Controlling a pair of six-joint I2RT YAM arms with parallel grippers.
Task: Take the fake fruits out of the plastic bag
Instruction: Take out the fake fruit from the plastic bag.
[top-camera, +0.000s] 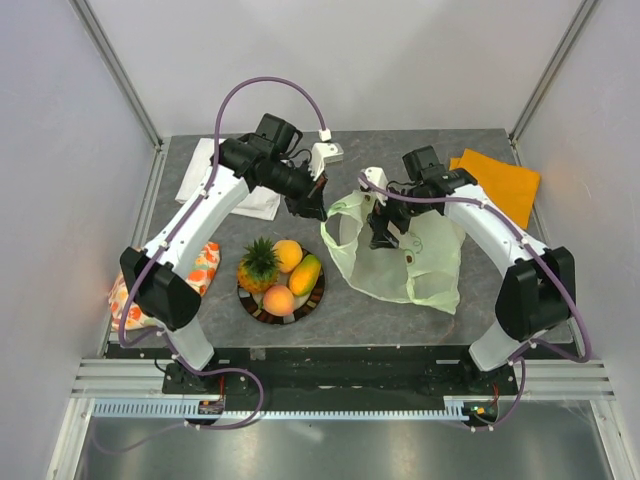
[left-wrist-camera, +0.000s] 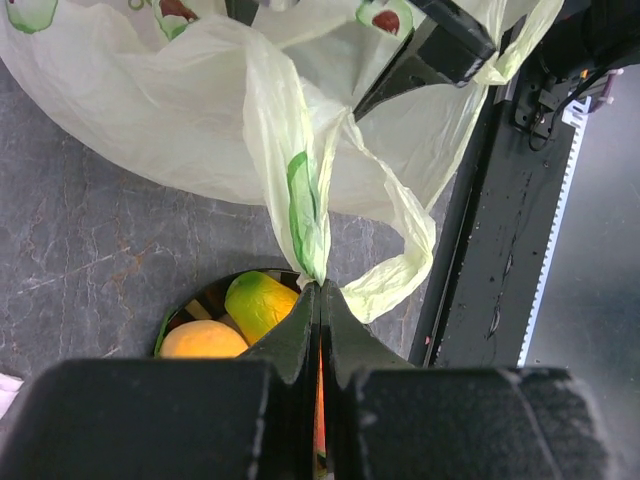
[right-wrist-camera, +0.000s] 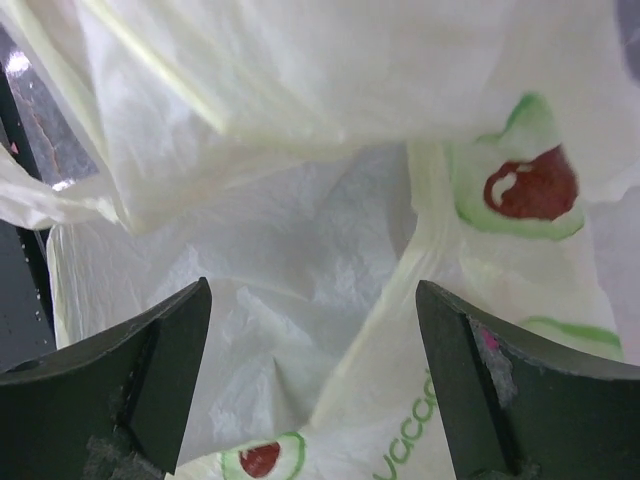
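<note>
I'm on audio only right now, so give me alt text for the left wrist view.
The left hand is shut on a twisted handle of the pale-green plastic bag, which spreads over the grey table. Beside the hand, a dark plate holds a yellow-green mango and an orange fruit.

Plastic toy fruits (top-camera: 288, 256) on round dark plate (top-camera: 256, 309), left of thin pale-green plastic bag (top-camera: 420, 265); flat orange cloth (top-camera: 500, 180) behind bag.

white cloth (top-camera: 198, 178) l, orange cloth (top-camera: 503, 181) r, floral cloth (top-camera: 204, 266), dark plate (top-camera: 262, 312)
</note>
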